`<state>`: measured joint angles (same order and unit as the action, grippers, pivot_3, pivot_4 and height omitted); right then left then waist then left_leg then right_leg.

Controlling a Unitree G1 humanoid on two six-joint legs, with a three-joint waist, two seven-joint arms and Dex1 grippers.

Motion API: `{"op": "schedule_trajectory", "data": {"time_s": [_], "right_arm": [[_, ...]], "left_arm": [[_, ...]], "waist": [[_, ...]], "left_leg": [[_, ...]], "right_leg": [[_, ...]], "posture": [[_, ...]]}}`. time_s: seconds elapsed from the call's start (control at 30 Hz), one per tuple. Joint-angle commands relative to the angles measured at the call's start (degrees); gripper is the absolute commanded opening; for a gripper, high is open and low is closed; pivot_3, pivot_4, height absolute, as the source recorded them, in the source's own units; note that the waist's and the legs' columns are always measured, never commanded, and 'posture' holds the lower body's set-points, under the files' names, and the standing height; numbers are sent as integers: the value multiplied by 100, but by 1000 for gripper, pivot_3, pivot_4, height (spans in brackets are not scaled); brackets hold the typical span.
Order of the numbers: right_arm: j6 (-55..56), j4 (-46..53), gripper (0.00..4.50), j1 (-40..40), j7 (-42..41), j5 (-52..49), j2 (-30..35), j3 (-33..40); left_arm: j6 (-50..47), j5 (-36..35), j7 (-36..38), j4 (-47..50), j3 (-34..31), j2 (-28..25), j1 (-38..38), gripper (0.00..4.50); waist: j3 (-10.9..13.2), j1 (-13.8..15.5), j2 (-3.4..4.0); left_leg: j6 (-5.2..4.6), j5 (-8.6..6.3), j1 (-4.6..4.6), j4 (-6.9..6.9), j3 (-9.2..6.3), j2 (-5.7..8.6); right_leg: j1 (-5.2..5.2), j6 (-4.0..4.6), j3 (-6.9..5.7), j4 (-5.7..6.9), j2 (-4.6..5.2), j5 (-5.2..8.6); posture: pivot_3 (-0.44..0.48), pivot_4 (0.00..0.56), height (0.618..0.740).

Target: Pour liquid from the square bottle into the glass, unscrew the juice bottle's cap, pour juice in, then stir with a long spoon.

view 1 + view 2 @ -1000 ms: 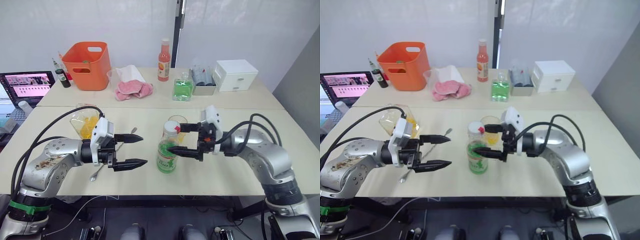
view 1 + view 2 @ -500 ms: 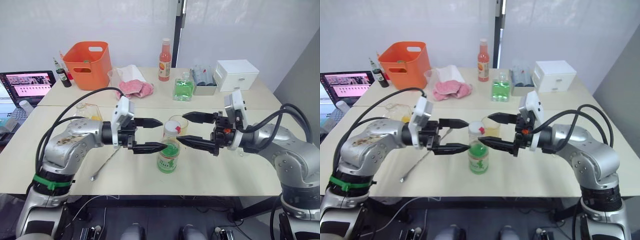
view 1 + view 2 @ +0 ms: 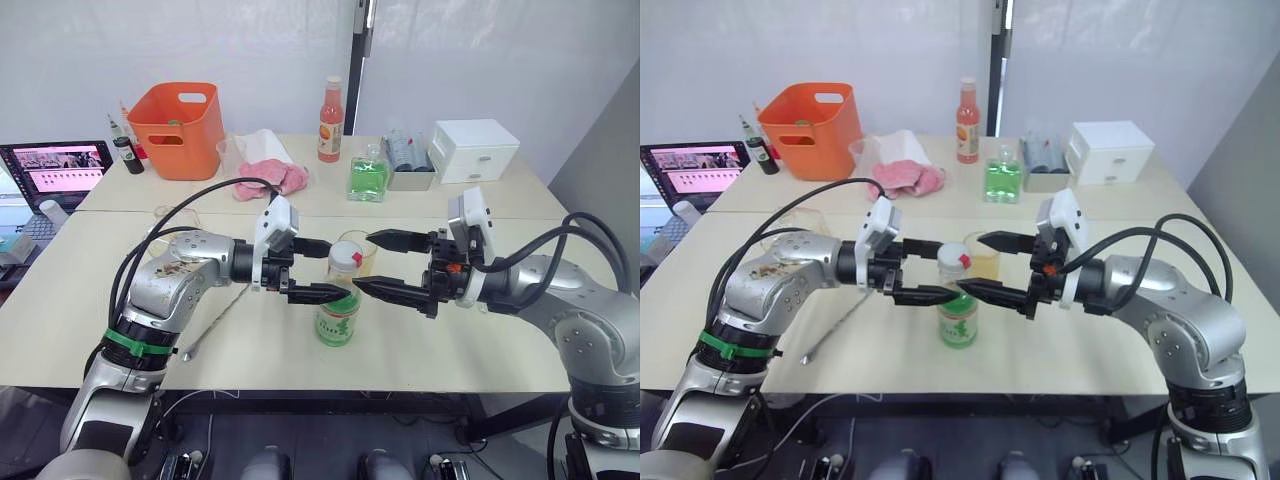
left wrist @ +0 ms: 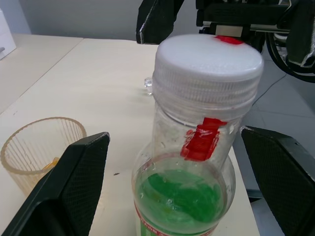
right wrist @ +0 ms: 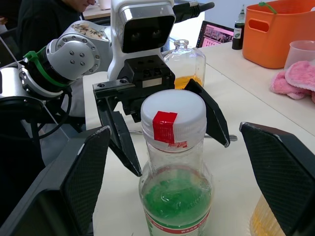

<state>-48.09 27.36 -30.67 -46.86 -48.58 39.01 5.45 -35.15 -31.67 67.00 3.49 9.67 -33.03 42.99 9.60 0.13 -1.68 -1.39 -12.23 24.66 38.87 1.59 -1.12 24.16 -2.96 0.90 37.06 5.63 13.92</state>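
Pale tabletop (image 3: 480,340) w/ white wall behind. Juice bottle (image 3: 338,305) stands upright near the front-centre, white cap (image 3: 344,254) on, red band at neck. Left gripper (image 3: 322,270) spread wide, fingers either side of the bottle's neck, not touching. Right gripper (image 3: 380,264) likewise agape, facing it from the opposite side, holding nothing. Glass (image 3: 355,251) w/ orange-yellow liquid just behind the bottle. Square bottle (image 5: 185,64) back by left arm. Long spoon (image 3: 213,323) flat on table under left forearm.
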Motion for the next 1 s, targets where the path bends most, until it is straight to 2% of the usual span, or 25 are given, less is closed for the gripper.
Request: {"op": "schedule_trajectory", "data": {"time_s": [0.03,0.4,0.5,0.7,0.73,1.0], "right_arm": [[39,196,4437,10,48,-132,81,170],[64,241,4437,17,60,-119,147,117],[52,286,4500,44,85,-139,157,145],[12,391,4500,117,130,-231,193,238],[10,401,4500,129,138,-245,204,247],[59,427,4500,96,263,-269,345,224]], "left_arm": [[0,-58,76,122,-88,41,182,4500],[-240,-183,158,180,-173,102,256,4500],[-280,-207,176,165,-188,128,251,3704],[-311,-313,183,122,-219,218,206,1742],[-299,-314,193,114,-220,232,192,1540],[116,-75,259,82,-137,315,41,1475]], "waist": [[0,0,0],[0,-1,0],[0,2,0],[0,4,0],[0,5,0],[0,5,-1]], "left_leg": [[0,0,0,0,-1,0],[0,0,0,1,-2,0],[0,0,1,2,-3,0],[0,0,1,2,-4,0],[0,0,1,2,-4,0],[0,0,2,2,-4,1]], "right_leg": [[0,0,0,0,0,0],[0,0,0,0,0,0],[-1,0,0,0,0,0],[0,0,0,0,1,0],[0,0,0,0,1,0],[0,0,0,0,1,0]], "posture": [[0,150,715],[0,150,715],[0,150,715],[0,150,715],[0,150,715],[0,150,715]]}}
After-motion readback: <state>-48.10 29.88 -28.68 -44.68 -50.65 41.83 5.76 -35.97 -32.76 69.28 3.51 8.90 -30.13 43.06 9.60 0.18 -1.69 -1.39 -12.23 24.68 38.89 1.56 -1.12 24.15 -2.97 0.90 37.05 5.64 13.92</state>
